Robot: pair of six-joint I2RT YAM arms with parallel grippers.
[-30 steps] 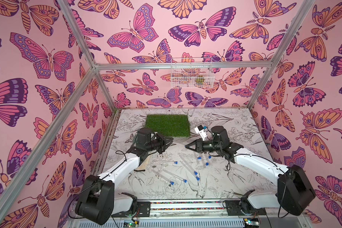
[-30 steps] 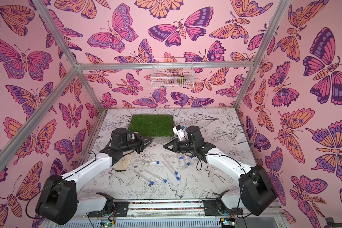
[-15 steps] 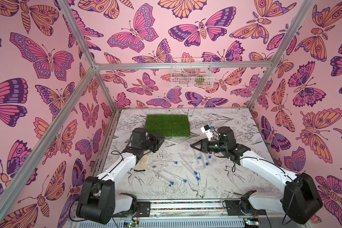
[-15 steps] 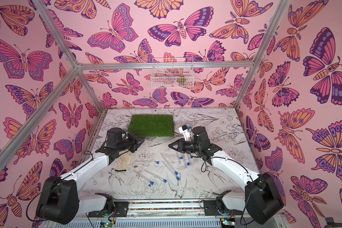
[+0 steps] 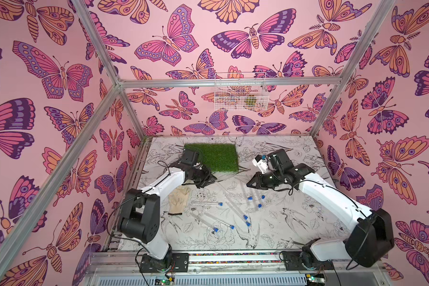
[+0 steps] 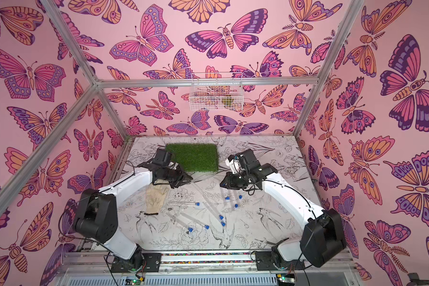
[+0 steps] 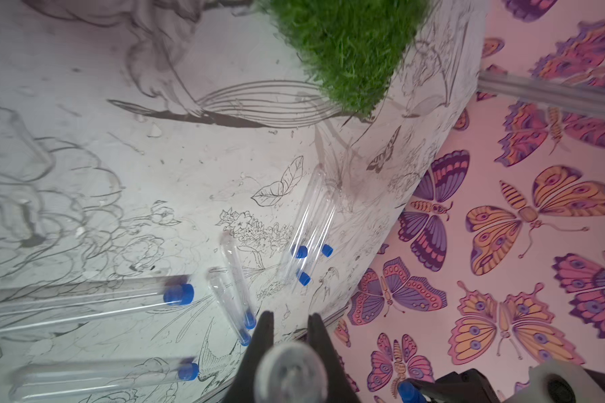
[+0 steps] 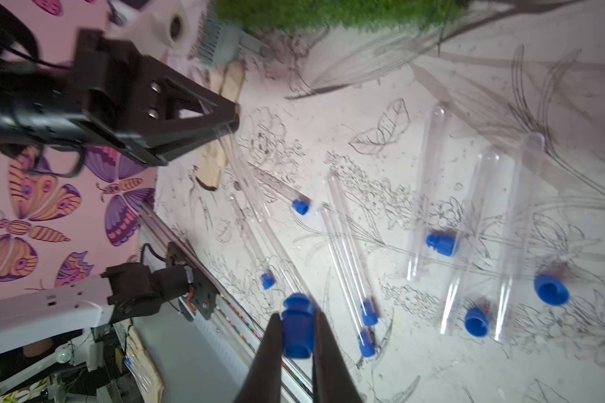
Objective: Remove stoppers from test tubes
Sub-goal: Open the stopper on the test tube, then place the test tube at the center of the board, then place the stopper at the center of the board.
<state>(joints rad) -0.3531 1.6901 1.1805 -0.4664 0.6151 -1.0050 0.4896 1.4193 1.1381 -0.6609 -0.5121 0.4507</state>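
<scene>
The left gripper [image 7: 290, 322] clamps a test tube [image 7: 290, 373], the right gripper [image 8: 296, 317] a stopper [image 8: 296, 331]. Skewed pulling could slip the tube free

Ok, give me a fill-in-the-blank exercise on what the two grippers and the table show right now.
The right gripper is shut on a blue ____.
The left gripper is shut on a clear ____.
On the table lies a beige ____.
The mat at the back of the table is ____.
Missing words: stopper; test tube; glove; green.
</scene>
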